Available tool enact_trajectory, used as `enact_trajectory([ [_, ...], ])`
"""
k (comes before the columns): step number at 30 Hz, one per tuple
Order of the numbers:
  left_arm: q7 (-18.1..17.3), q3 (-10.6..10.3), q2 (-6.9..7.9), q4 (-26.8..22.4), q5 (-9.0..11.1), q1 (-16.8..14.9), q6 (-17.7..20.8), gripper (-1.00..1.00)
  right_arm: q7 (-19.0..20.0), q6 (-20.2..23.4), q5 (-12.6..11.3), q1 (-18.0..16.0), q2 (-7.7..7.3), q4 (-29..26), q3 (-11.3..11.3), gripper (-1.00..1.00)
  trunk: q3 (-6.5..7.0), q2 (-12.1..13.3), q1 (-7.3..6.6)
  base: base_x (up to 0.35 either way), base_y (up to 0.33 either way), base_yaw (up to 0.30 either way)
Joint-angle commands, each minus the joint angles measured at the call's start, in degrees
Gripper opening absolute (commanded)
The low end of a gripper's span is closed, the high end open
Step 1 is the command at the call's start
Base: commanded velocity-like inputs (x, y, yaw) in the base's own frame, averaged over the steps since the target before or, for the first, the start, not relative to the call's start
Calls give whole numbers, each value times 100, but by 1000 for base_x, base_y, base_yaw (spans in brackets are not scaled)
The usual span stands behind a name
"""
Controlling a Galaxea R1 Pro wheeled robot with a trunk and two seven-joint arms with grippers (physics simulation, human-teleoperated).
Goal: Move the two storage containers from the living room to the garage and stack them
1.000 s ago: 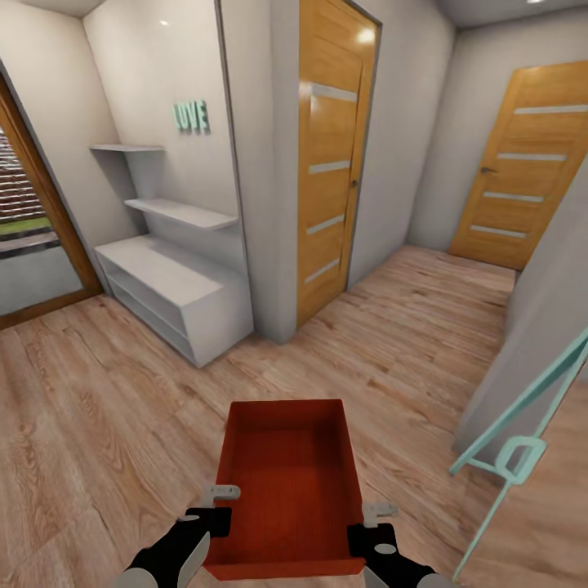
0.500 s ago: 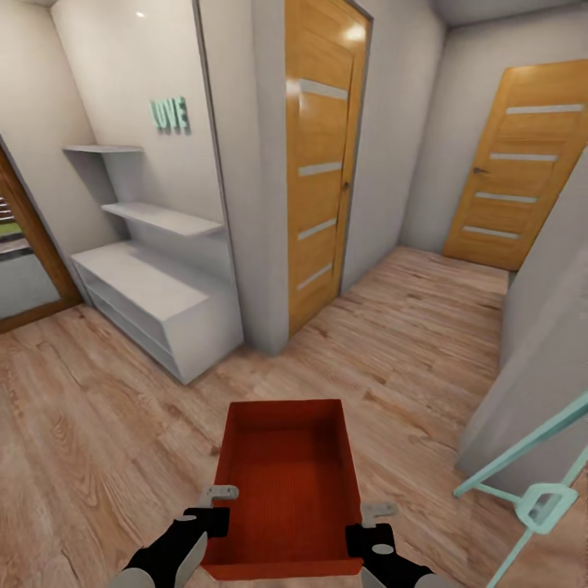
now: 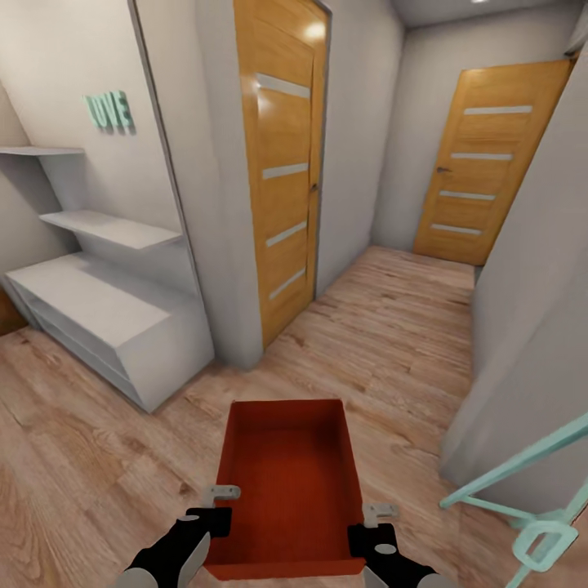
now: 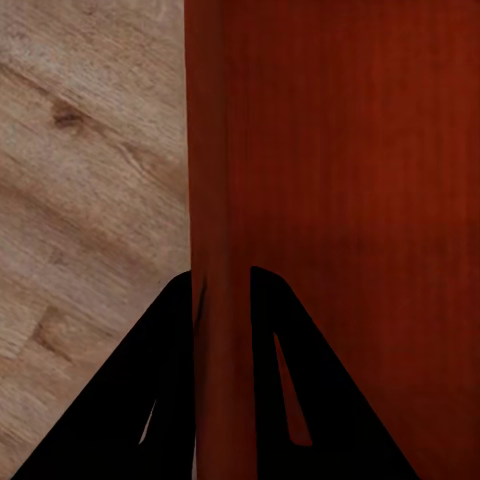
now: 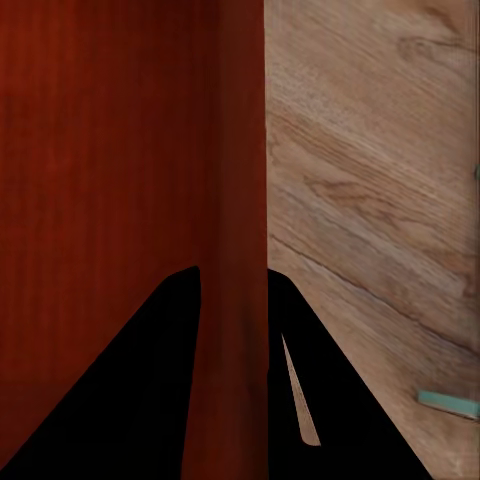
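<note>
Shifted leftward across the head view since a second ago are the white shelving and the "LOVE" lettering, as the camera has swung toward the hallway; the glazed door seen at the left edge then has dropped out of sight, while the red-orange storage container (image 3: 287, 488) keeps its place low in the centre. Left hand (image 3: 219, 505) and right hand (image 3: 374, 523) each pinch a long side wall of the bin near its closest end, one finger inside and one outside the thin wall, as the left wrist view (image 4: 222, 330) and right wrist view (image 5: 232, 330) show. Carried above the light wood-plank floor (image 3: 384, 327), the container runs its long axis straight away from the robot, open top facing up. Its interior holds nothing. Just right of it stands a pale teal frame (image 3: 523, 490). Farther off to the left sits the low white shelf unit (image 3: 106, 318), with the teal "LOVE" letters (image 3: 108, 110) on the wall above. Ahead, an orange striped door (image 3: 282, 163) is set in the left wall, and a second such door (image 3: 486, 163) closes the far end of the hallway.
</note>
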Motion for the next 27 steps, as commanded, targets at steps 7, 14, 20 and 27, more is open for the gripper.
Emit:
enact_trajectory([
  [7,48,29,72,9,-2,0,41,-100,-65,-144,-17,-5,-152,9,17,-100,-5,-3,3,324,0,-10],
  [14,48,29,72,9,-2,1,42,-100,-65,-144,-17,-5,-152,9,16,-100,-5,-3,3,324,0,0],
  [20,48,29,72,9,-2,2,39,-100,-65,-144,-17,-5,-152,9,17,-100,-5,-3,3,324,0,0],
  [27,48,29,72,9,-2,-1,39,-100,-65,-144,-17,-5,-146,9,17,-100,-5,-3,3,324,0,-63],
])
